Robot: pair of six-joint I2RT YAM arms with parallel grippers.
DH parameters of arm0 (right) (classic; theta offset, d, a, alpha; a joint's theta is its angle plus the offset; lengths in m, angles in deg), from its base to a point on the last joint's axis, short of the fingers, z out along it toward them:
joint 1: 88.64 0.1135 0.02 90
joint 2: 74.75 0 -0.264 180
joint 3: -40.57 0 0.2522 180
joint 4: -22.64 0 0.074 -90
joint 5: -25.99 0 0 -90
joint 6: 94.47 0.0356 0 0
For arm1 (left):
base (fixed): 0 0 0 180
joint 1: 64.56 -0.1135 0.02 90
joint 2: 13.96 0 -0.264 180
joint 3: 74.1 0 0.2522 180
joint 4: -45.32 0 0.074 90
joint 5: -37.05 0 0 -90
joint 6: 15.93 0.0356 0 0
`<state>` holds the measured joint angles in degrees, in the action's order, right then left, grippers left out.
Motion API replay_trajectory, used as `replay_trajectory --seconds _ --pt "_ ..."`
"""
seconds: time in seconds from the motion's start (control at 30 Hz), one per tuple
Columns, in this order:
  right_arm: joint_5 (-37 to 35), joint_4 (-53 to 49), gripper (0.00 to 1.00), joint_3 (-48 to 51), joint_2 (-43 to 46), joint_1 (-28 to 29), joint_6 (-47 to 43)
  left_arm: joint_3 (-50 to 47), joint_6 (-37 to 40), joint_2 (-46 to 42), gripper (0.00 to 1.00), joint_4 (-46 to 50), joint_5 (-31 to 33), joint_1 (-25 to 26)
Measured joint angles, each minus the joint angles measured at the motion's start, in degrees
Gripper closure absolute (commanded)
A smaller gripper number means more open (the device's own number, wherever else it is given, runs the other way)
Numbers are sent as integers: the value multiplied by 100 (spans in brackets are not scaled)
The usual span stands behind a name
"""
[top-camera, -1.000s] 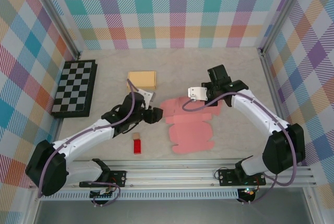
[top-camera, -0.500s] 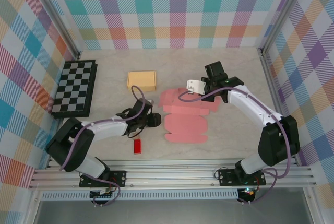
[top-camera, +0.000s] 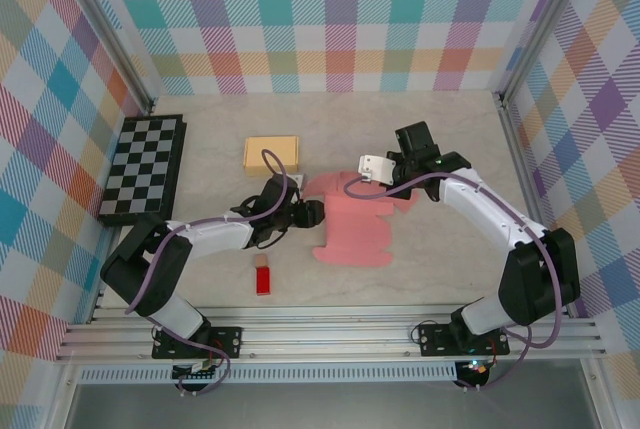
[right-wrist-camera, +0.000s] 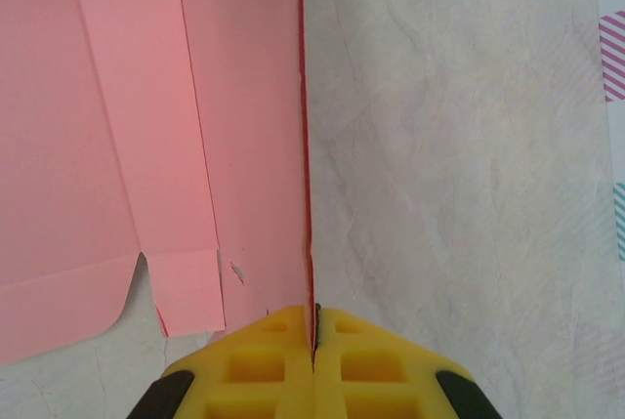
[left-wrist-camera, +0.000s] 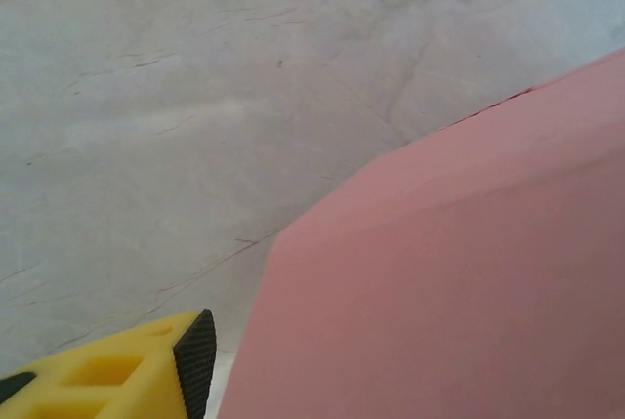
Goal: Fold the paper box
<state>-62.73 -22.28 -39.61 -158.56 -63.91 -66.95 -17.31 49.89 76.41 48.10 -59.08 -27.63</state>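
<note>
Pink flat paper box blank (top-camera: pixel 352 234) is lying near the middle of the pale marbled table (top-camera: pixel 450 119), between your two arms. It is showing as one unfolded sheet with an uneven outline: a narrower band along the far side and a broader panel nearer the bases, with a wavy near edge. In the right wrist view the pink sheet (right-wrist-camera: pixel 137 97) is showing straight score lines and a small tab beside a rounded notch.

From overhead the sheet is spreading a little more left to right than far to near, with the far band running left to right. I am not calling a firm long axis, since part of it may be lifting. In the right wrist view the score lines are running parallel to the pinched edge, straight away from the fingers.

Your right gripper (top-camera: pixel 398 184) is sitting at the sheet's far right end. Close up, the right gripper (right-wrist-camera: pixel 314 326) is pressing its yellow fingers together on the thin edge of the sheet.

Your left gripper (top-camera: pixel 313 213) is reaching to the sheet's left edge. Its wrist camera is catching one yellow finger (left-wrist-camera: pixel 107 375) with a black pad, and the pink sheet (left-wrist-camera: pixel 459 272) very close to the lens. You cannot tell from this whether those fingers are spread or pinching.
</note>
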Motion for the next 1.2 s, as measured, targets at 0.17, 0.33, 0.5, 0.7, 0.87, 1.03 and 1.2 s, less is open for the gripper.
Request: replay_trajectory --seconds 0.17,0.33,0.5,0.7,0.87,1.03,1.2 --pt "90 35 100 35 35 9 35 20 63 0 37 -9 -85 0" --pt "170 72 100 330 321 90 13 72 111 44 34 13 -9 -2" --pt "413 192 100 741 715 116 -101 118 109 234 32 -24 42 -15" --pt "564 286 100 1021 1054 127 -160 118 111 308 31 -229 -186 -39" --pt "431 435 100 1040 1047 127 -140 269 264 308 31 59 -280 -50" --pt "138 796 100 1040 780 160 -144 382 595 -59 29 662 -20 -66" --pt "-157 1255 100 1045 466 219 -330 264 1010 -1460 26 1099 153 -66"
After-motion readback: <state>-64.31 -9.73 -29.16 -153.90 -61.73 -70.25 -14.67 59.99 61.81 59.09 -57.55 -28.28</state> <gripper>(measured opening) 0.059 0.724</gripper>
